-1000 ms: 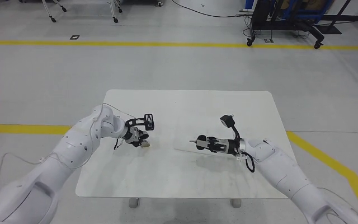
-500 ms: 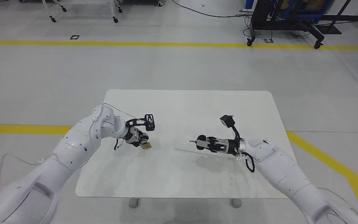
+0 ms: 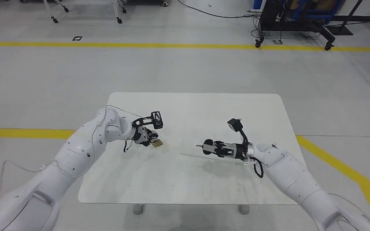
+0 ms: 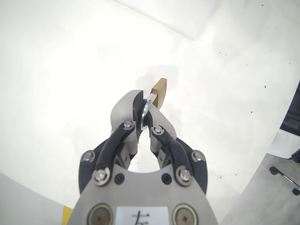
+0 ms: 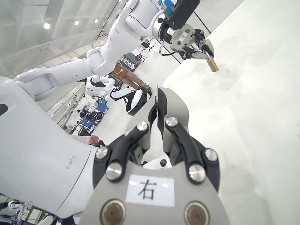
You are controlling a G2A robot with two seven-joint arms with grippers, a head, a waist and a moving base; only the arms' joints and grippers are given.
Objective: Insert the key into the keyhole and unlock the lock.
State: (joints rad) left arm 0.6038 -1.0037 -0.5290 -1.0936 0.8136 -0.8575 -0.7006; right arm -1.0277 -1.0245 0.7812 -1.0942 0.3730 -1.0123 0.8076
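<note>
1 padlock [image 4: 160,94] over worktop [image 3: 196,112]: left gripper [image 4: 144,107], fingers clamped on its shackle. 1 key [image 5: 155,95]: right gripper [image 5: 157,101], fingers closed on it.

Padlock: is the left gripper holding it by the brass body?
No, the left gripper is shut on the silver shackle of the padlock, whose brass body sticks out beyond it.

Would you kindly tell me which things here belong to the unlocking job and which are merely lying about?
Job in hand: brass-coloured padlock with silver shackle, gripped by the left tool; thin flat silver metal key, pinched in the right tool.

Lying about: white rounded table beneath; black wheeled frame on the floor beyond; yellow floor line.
</note>
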